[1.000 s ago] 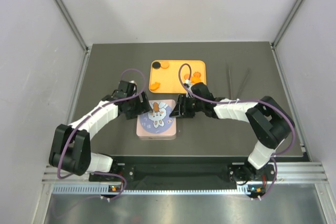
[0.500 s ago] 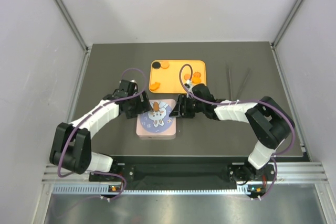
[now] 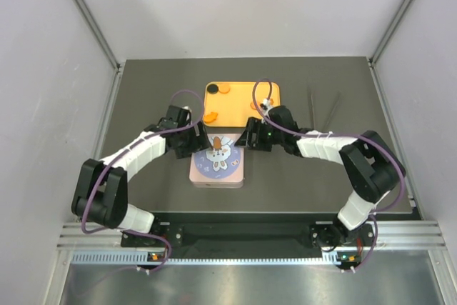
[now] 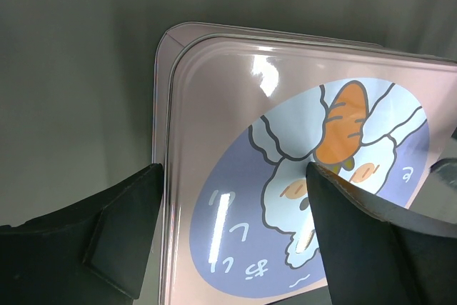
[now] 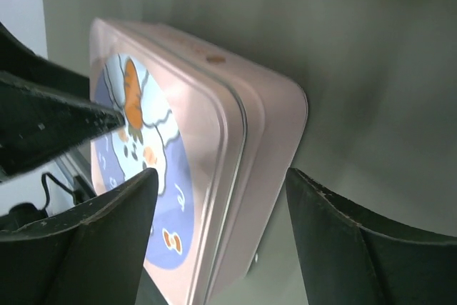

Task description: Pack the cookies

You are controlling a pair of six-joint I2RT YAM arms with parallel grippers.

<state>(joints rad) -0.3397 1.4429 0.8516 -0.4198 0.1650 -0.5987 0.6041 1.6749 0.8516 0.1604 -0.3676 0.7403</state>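
Closest to the arm bases: pink square metal tin (image 3: 218, 181) with a rabbit-and-carrot picture on the lid. Sits flat on the dark grey tabletop (image 3: 143, 91), a little askew to the table edge. Lid on, with its seam showing along the side in the right wrist view. Contents hidden. Carrot on the lid points toward the far side.

At the tin's far left corner: left gripper (image 4: 234, 176), jaws wide apart. One finger (image 4: 107, 241) outside the left rim, the other over the lid picture. Clamped on nothing.

At the tin's far right corner: right gripper (image 5: 220, 176), jaws also spread, straddling that corner. Clear gap on the outer side. Holding nothing. Touching or not: cannot tell.

Just beyond the tin: orange rectangular plastic tray (image 3: 237, 105), long side running left to right, right part under the right arm.

On the tray:
- far left corner: flat black round cookie (image 3: 212, 90) and flat orange round cookie (image 3: 223, 89), side by side, nearly touching
- near left corner: another orange cookie (image 3: 210, 116), apart from those two

All three lie face up. Far left two round, so no long axis or heading to note; near left one fish-shaped, long axis running left to right.
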